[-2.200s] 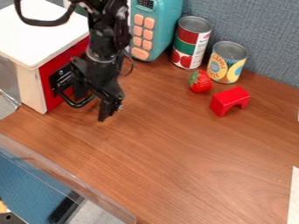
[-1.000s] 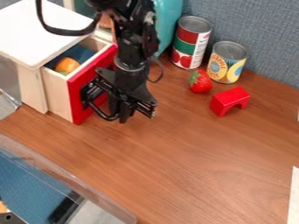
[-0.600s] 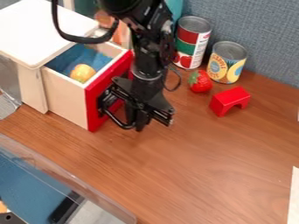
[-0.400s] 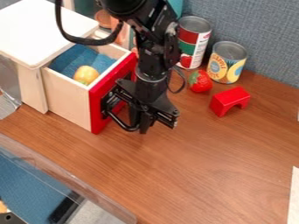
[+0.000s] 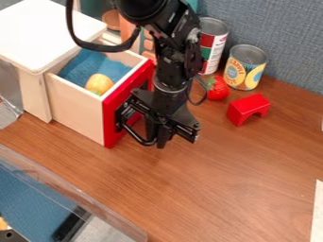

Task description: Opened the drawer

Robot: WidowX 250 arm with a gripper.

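i am judging that the pulling step is in hand and that the task is close to finished. the drawer point(image 5: 79, 114) is standing well out of the white-topped cabinet point(image 5: 45, 29) on the far left, its red front facing right and near. inside it, a blue cloth point(image 5: 77, 72) and a yellow, roundish toy point(image 5: 99, 84) are showing. my claw point(image 5: 174, 137) is hanging just to the right of the front, beside the black handle point(image 5: 139, 138) and low over the worktop point(image 5: 208, 189). i cannot tell whether it is being held wide or narrow.

if more opening is wanted, the next move is calling for a short, level pull to the right and near, in line with the drawer's sides. after that, i am needing to clear the handle before lifting, as catching it could be tilting the drawer or dragging the cabinet along.
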